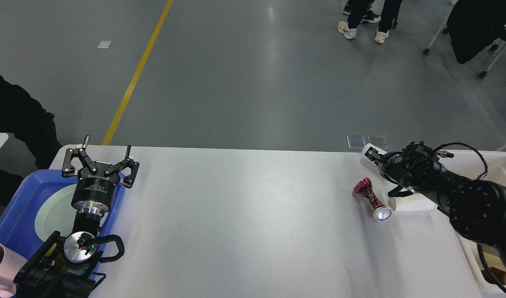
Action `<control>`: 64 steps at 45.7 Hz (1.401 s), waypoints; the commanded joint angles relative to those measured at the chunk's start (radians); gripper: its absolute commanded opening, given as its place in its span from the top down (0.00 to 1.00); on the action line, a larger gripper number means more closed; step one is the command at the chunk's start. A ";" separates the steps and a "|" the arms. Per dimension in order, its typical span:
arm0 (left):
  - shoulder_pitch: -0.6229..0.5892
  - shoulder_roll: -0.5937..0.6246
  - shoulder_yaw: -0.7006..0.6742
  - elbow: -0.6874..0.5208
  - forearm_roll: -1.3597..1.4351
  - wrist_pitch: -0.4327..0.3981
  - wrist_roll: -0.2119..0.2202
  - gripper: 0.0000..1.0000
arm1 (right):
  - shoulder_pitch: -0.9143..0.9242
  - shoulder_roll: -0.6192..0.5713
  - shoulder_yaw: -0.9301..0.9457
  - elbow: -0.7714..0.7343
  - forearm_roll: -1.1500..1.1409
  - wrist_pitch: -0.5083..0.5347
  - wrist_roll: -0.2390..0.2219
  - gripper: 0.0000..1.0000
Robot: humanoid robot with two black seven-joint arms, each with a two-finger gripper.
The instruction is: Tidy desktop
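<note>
Head view, contents. Desktop (244,223): white, rounded corners, spans nearly the full width of the view. Left gripper (100,159): fingers spread wide, empty, above the desktop's far-left corner and the rim of a blue tray (13,211) holding a pale plate (54,215). Right gripper (371,154): at the far-right edge, a white object against its tip; fingers open. Crushed red can (371,198): lying on the desktop, just beside that gripper. Cream bin (499,165): at the right edge.
</note>
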State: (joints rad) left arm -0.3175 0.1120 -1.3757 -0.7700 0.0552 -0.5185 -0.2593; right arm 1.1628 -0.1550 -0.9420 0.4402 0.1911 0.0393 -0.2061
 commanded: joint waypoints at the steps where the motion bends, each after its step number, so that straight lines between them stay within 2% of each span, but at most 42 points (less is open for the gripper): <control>1: 0.000 0.000 0.000 0.000 0.000 0.000 0.000 0.04 | 0.156 -0.076 -0.026 0.240 -0.002 0.002 -0.003 0.00; 6: 0.000 0.000 0.003 0.000 0.000 0.000 0.000 0.04 | 0.316 -0.095 -0.135 0.432 -0.010 0.050 -0.006 0.00; 11: 0.000 0.000 0.000 0.000 0.000 0.000 0.000 0.04 | 0.495 -0.093 -0.247 0.561 -0.015 0.184 -0.004 0.00; 14: 0.000 -0.002 0.000 0.000 0.000 0.000 0.000 0.04 | 0.583 -0.095 -0.268 0.591 -0.015 0.304 -0.004 0.00; 21: 0.000 0.000 0.000 0.000 0.000 0.000 0.000 0.04 | 0.785 -0.095 -0.297 0.612 -0.016 0.669 -0.006 0.00; 26: 0.000 -0.002 0.000 0.000 0.000 0.000 0.000 0.04 | 0.972 -0.104 -0.325 0.707 -0.016 0.858 -0.007 0.00; 30: 0.000 0.000 0.000 0.000 0.000 0.000 0.000 0.04 | 1.104 -0.129 -0.343 0.828 -0.021 0.892 -0.010 0.00; 37: 0.000 0.000 0.000 0.000 0.000 0.000 0.000 0.04 | 1.284 -0.150 -0.350 1.012 -0.047 0.904 -0.055 0.00; 41: 0.000 0.000 0.000 0.000 0.000 0.000 0.000 0.04 | 1.359 -0.146 -0.354 1.091 -0.050 0.903 -0.059 0.00; 48: 0.000 0.000 0.000 0.000 0.000 0.000 0.000 0.04 | 1.434 -0.149 -0.354 1.137 -0.048 0.912 -0.059 0.00; 64: 0.002 0.000 0.000 0.000 0.000 0.000 0.000 0.04 | 1.425 -0.147 -0.399 1.135 -0.045 0.893 -0.058 0.00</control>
State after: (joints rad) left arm -0.3175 0.1119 -1.3757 -0.7701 0.0552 -0.5185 -0.2592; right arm 2.5924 -0.2989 -1.3275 1.5768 0.1433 0.9349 -0.2639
